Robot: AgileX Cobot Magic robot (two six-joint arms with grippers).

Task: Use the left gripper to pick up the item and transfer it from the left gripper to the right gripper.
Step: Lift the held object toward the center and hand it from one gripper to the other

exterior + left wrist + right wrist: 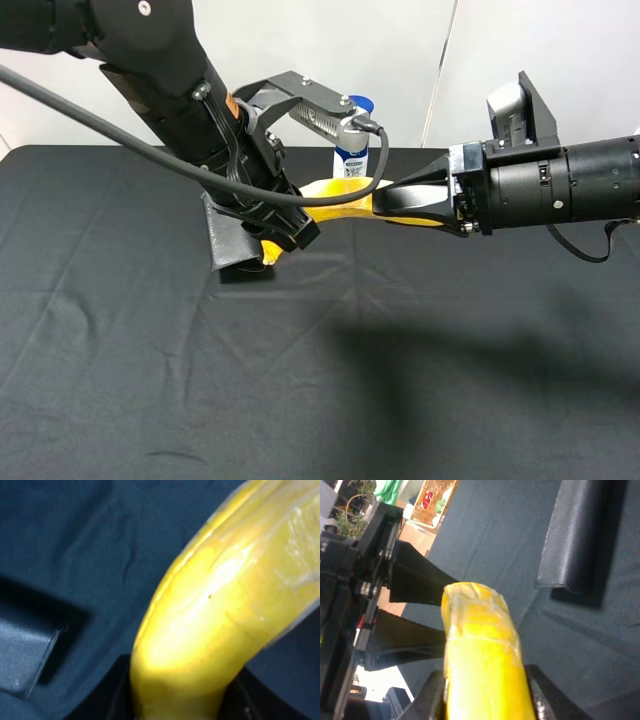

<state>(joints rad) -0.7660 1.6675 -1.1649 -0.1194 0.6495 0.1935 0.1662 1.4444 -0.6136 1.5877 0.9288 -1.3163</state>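
Observation:
The yellow banana hangs in the air above the black tablecloth, lying roughly level between my two arms. My left gripper is shut on its left end. In the left wrist view the banana fills the frame, with my left gripper closed around it at the bottom edge. My right gripper is shut on the banana's right part. In the right wrist view my right gripper clamps the tape-wrapped banana, with the left arm's black fingers on either side of its far end.
A black folded wallet stands on the cloth just below and behind the left gripper. It also shows in the left wrist view and the right wrist view. A white spray bottle with a blue cap stands behind the banana.

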